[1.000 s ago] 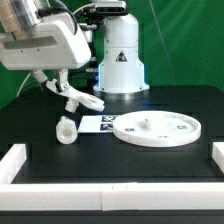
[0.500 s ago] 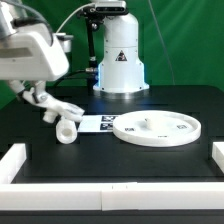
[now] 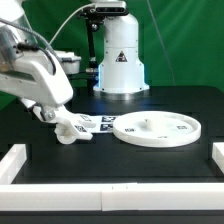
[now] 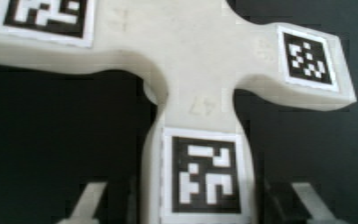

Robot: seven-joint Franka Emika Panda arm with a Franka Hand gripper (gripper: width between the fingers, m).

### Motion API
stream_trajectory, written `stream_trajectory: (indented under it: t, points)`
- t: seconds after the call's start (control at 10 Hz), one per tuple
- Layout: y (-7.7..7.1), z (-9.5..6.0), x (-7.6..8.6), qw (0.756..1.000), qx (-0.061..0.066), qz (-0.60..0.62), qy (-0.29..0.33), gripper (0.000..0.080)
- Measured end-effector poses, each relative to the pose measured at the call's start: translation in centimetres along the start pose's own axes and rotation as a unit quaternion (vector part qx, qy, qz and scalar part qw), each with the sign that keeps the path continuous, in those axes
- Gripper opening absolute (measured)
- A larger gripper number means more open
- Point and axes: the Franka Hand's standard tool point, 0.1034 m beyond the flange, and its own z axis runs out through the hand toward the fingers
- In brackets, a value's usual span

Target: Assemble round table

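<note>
My gripper (image 3: 53,115) is low at the exterior view's left, shut on one arm of the white X-shaped cross base (image 3: 74,122), which it holds tilted just above the table. In the wrist view the cross base (image 4: 194,80) fills the frame with its square tags, one arm running down between the fingers (image 4: 94,200) of my gripper (image 4: 199,196). The short cylinder post (image 3: 64,137) lies on the table right under the cross base, partly hidden by it. The large flat round disc (image 3: 157,128) lies flat to the exterior view's right.
The marker board (image 3: 104,122) lies between the cross base and the disc. White square-section rails border the table at the left (image 3: 14,164), the right (image 3: 217,158) and the front (image 3: 110,196). The arm's white base (image 3: 120,55) stands at the back.
My gripper has come down and toward the exterior view's left with the cross base, from well above the table to just over the post. The post and disc have not moved.
</note>
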Motion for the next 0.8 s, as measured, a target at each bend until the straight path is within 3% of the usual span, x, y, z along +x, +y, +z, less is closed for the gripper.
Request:
stream_trajectory:
  t: [0.4, 0.6, 0.8]
  points:
    - [0.0, 0.2, 0.3, 1.000, -0.002, 0.007, -0.004, 0.0302]
    - [-1.2, 0.7, 2.6, 1.000, -0.013, 0.010, 0.000, 0.0302]
    - [-1.1, 1.8, 3.4, 1.000, -0.021, 0.011, 0.000, 0.0302]
